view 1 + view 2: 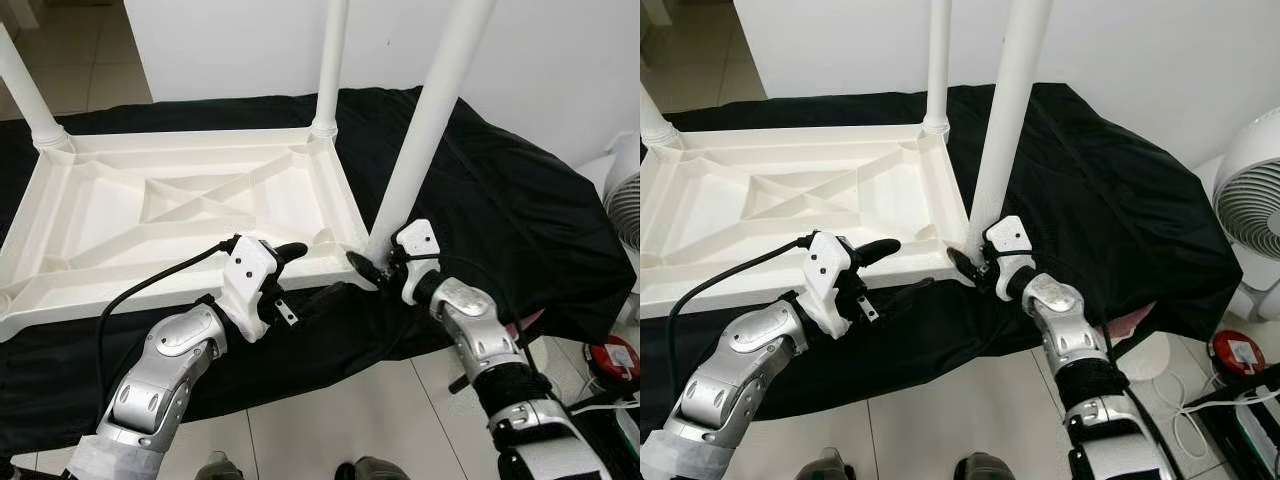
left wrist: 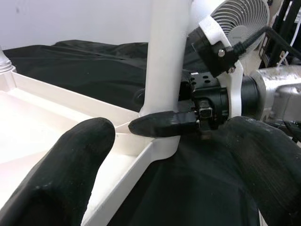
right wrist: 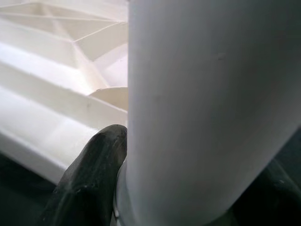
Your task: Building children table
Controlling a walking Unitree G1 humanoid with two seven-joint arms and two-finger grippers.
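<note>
Right gripper, lower centre-right of the head view, is clamped around the base of the nearest table leg; the right wrist view has one black finger pressed against the white tube and a dark shape on the tube's other side, so I read it as pinching the leg just above its socket. Likely reason: gripping low, next to the joint, lets it twist or seat the leg in the corner without levering the tube over. That leg stands close to upright, leaning slightly to upper right of frame. Tabletop lies upside down, ribbed underside up, across the left and centre of frame, which puts the corner sockets facing up for the legs. Two more legs already stand in corners: one at the far corner, top centre, and one at upper left. Left gripper sits at the tabletop's near edge, just left of the working corner, fingers spread with nothing between them; my guess is it's placed to brace the top. Container check: the rib pockets on the underside look empty. Everything rests on a black cloth covering the support. White fan at the right edge, well apart.
</note>
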